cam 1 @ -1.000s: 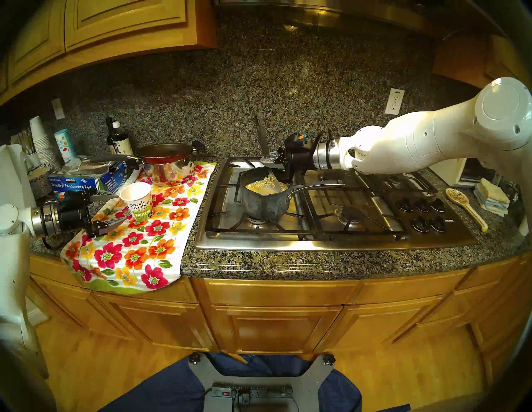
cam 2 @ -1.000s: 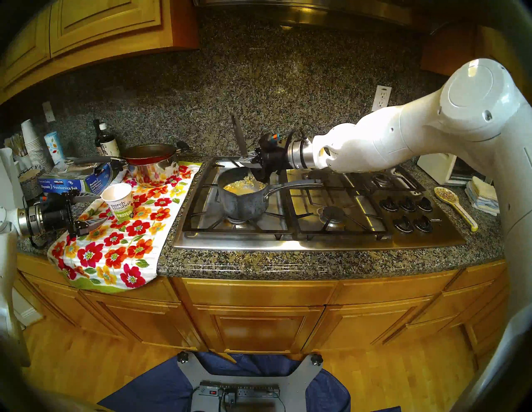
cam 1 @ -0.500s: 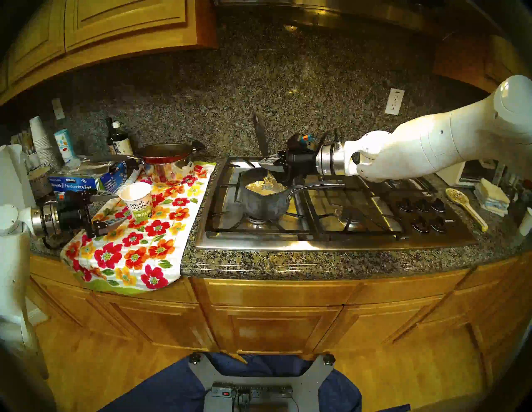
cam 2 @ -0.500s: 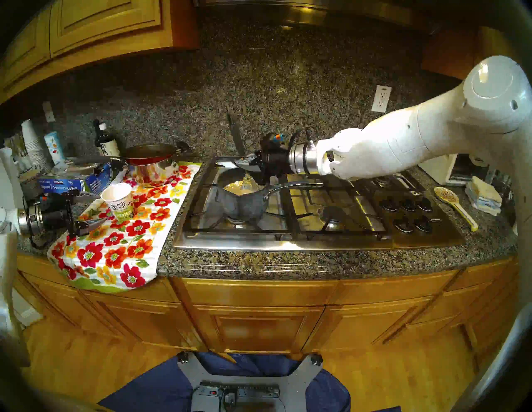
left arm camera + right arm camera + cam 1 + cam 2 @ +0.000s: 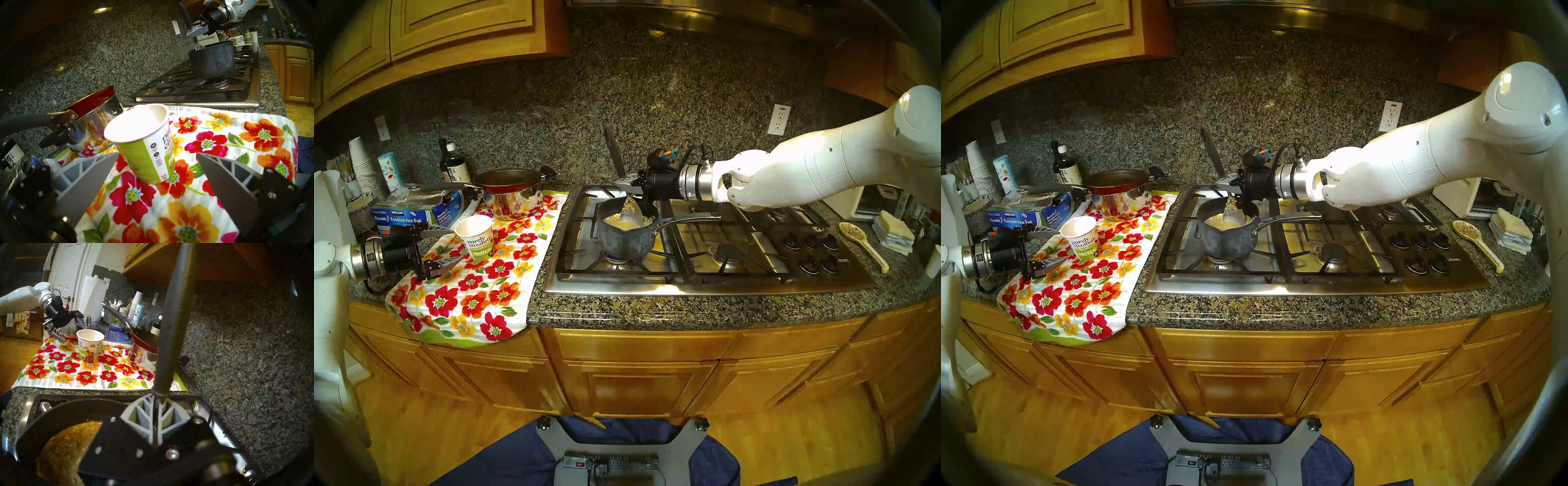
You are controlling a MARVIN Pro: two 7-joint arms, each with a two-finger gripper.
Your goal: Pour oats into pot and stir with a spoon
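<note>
The right gripper (image 5: 628,181) has its jaws pinching the black-handled serving spoon (image 5: 631,212), whose silver bowl dips into pale oat flakes (image 5: 616,220) in the small mottled grey saucepan (image 5: 626,237) on the stove. The rigid spoon seems held low on its handle. The left gripper (image 5: 444,246), jaws spread, flanks the light, crushable white paper cup (image 5: 477,241)

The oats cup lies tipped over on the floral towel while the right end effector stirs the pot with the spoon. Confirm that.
Not quite. The oats cup stands upright, as the left wrist view shows. The rest holds: it sits on the floral towel while the right end effector stirs the pot with the spoon.
</note>
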